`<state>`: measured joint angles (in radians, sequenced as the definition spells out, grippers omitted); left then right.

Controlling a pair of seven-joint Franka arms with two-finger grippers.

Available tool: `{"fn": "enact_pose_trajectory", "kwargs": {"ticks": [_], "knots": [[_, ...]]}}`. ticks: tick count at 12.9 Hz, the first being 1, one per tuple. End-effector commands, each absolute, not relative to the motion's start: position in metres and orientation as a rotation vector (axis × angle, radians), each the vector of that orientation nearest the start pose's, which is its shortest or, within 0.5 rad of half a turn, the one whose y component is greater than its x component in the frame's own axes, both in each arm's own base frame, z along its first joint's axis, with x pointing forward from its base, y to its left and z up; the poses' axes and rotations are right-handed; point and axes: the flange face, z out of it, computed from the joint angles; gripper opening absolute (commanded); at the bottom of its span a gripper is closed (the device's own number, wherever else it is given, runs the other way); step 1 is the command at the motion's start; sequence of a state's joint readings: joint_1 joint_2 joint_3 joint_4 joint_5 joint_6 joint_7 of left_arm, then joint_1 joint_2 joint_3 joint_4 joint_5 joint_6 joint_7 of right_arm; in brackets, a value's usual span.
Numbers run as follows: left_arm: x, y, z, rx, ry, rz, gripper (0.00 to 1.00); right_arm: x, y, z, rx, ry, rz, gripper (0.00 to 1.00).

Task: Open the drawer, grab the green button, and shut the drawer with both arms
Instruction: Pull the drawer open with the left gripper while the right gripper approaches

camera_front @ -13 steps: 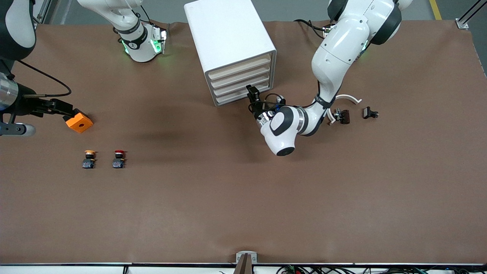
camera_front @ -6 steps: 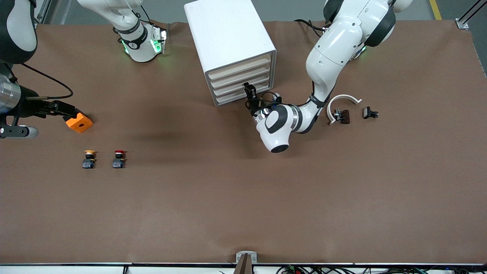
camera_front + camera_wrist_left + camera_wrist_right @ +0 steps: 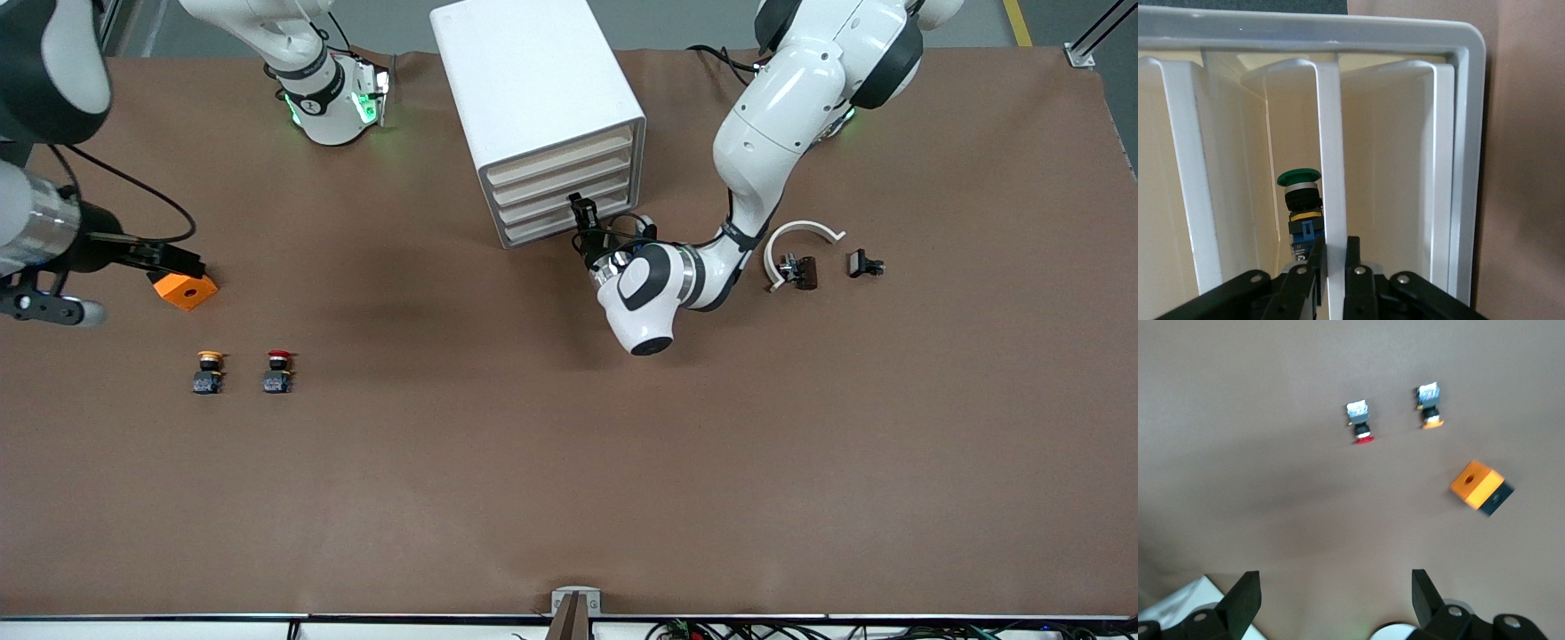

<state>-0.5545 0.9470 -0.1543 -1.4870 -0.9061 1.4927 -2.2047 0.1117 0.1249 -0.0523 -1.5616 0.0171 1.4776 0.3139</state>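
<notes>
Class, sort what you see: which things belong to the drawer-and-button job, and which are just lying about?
Job: drawer, pinched by the left claw; green button inside it; white cabinet; right claw, open over the table.
Lying about: red-capped button, orange-capped button, orange block, white curved piece, two small black parts.

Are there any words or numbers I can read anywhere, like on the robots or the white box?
No readable words or numbers.
Right arm: small dark marks on its black ring, too small to read.
Cabinet, drawer, green button, left gripper, right gripper: no writing shows.
</notes>
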Motion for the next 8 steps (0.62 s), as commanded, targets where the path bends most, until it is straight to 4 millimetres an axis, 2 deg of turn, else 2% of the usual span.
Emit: {"fn": "enact_pose_trajectory", "kwargs": {"ticks": [1,4,5,8], "knots": [[0.415,-0.474,0.12,-1.177,-1.653,1.336,0.0,0.567,0.091,0.557,-3.134,0.531,0.332,1.0],[0.428,-0.463,0.119,-1.177,-1.682,1.337,0.0,0.552,0.161,0.556,-3.143,0.668,0.309,1.0],[0.437,-0.457,0.119,-1.18,-1.705,1.336,0.0,0.548,0.179,0.556,-3.143,0.698,0.3,1.0],[0.468,-0.434,0.119,-1.194,-1.785,1.323,0.0,0.538,0.214,0.554,-3.147,0.72,0.271,1.0]]}}
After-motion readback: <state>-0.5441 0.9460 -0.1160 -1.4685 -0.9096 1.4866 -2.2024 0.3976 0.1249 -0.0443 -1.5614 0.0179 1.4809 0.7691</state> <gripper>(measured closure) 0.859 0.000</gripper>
